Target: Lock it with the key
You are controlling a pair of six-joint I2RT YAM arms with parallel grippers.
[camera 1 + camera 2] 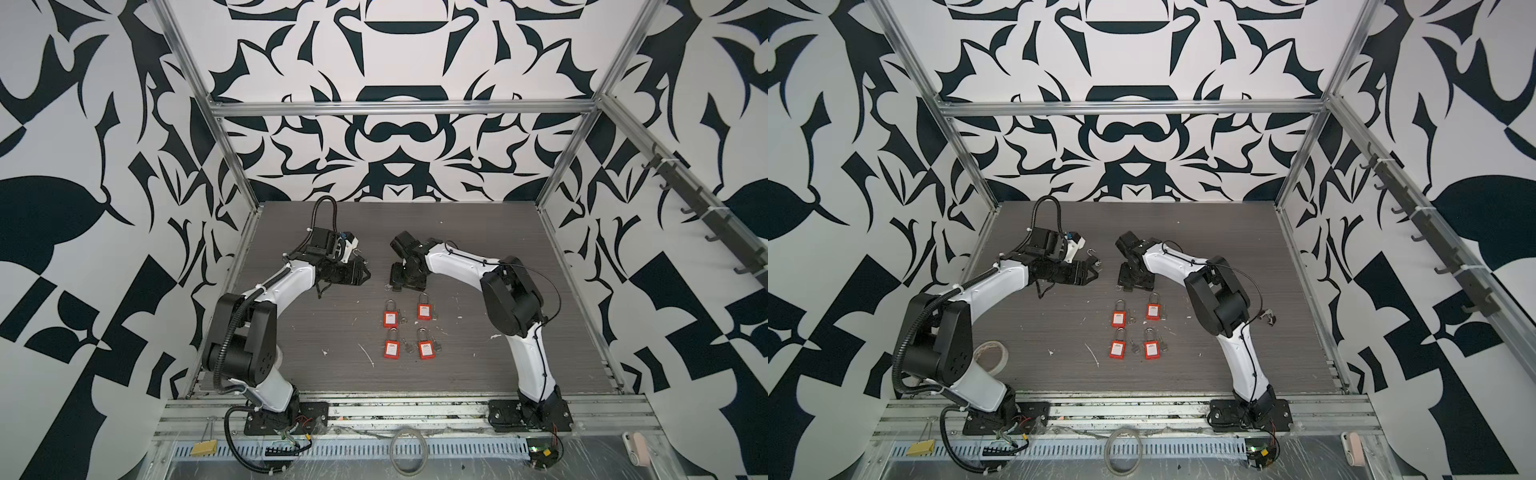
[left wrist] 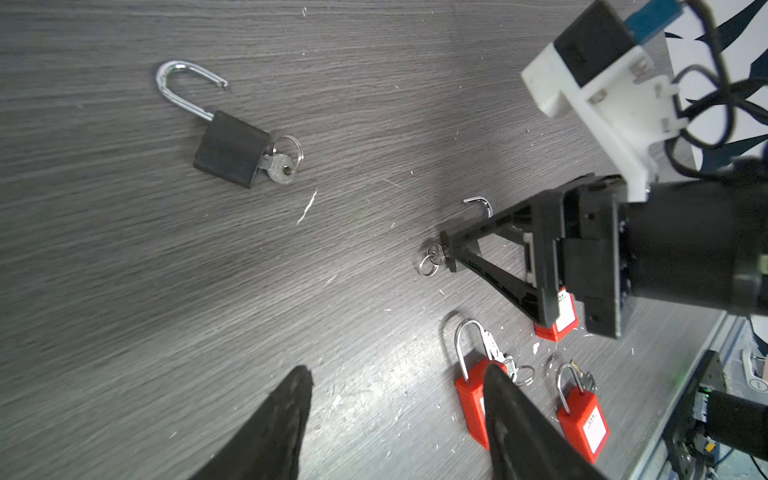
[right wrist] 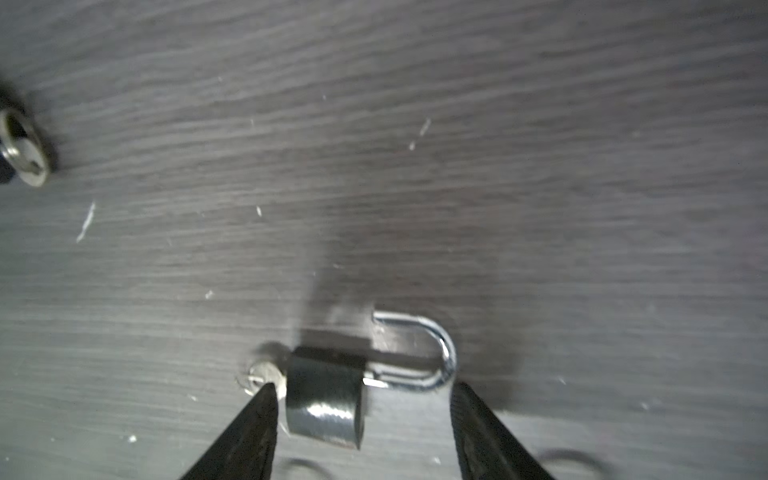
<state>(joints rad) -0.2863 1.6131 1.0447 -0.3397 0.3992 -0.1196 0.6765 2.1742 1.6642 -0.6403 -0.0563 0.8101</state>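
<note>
Left fingers (image 2: 286, 419): spread wide, nothing between them, low over bare bench (image 1: 316, 332), left of centre.
Right fingers (image 3: 249, 432): spread wide, pointing down, astride padlock B. One tip lies over its key, the other sits just beside the shackle bend. No clamping visible.
Padlock A (image 2: 230, 147): black body, flat on the bench, about mid-bench toward the far edge, beside the left fingers.
Padlock A shackle (image 2: 183, 83): swung open, free end clear of the body.
Padlock A key (image 2: 280, 166): seated in the body's base, with a ring on it.
Padlock B (image 3: 328, 399): black body, on the bench near centre, between the right fingers.
Padlock B shackle (image 3: 432, 357): open, free end out of the body.
Padlock B key (image 3: 266, 378): at the body's base. Blurred, so depth of seating cannot be told.
Red padlocks (image 1: 389, 318): four, two by two, between centre and near edge, apart from both arms. Shackles look closed, small keys beside them.
</note>
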